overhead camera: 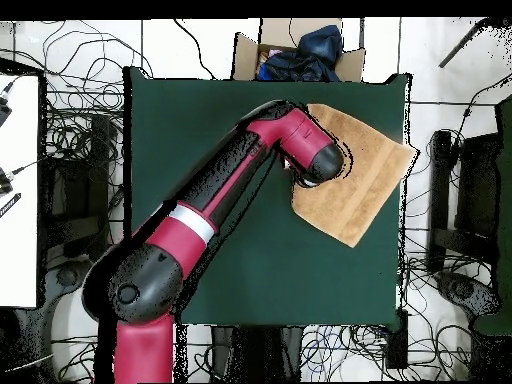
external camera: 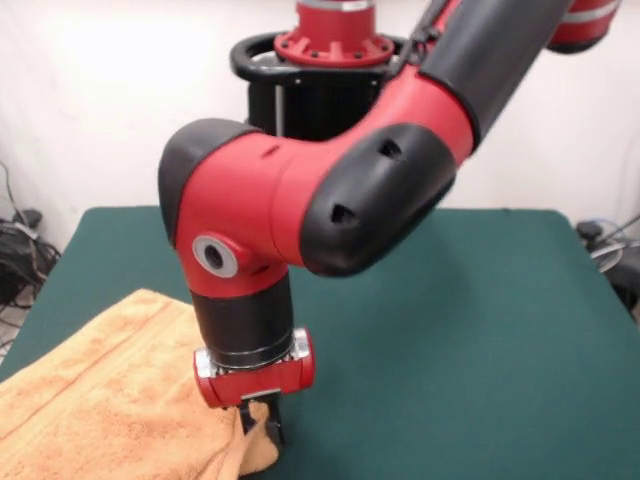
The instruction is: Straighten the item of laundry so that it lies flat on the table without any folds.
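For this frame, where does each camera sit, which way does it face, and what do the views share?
Front view: across the table, facing the pedestal; shows the arm, its end effector at the towel edge.
Overhead view: above, looking straight down, base at the bottom; shows the whole arm reaching the towel.
Shared: arm, towel, green table.

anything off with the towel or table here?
Yes. The towel lies askew at one corner of the table, and one corner juts past the table's edge. In the front view its edge is bunched up at the hand, which appears shut on the cloth. Nothing looks spilled or damaged.
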Tool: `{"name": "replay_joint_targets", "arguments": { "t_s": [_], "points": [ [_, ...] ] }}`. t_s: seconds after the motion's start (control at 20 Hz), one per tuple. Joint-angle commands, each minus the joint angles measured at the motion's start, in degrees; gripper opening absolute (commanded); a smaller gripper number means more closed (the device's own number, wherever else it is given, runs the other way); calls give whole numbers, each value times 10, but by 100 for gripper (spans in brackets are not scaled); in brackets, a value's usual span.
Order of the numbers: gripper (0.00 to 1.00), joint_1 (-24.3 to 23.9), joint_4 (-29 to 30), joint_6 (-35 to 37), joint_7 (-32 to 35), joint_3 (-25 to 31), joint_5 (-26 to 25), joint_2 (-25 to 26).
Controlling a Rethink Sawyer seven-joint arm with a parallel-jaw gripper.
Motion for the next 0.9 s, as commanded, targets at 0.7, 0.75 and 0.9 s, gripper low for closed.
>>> {"name": "replay_joint_targets", "arguments": {
  "t_s": [0.7, 0.75, 0.9],
  "points": [
    [0, -24, 25, 47, 167, 164, 147, -127],
    [0, -25, 26, 45, 159, 168, 146, -128],
    [0, -22, 25, 28, 136, 171, 127, -119]
  ]
}}
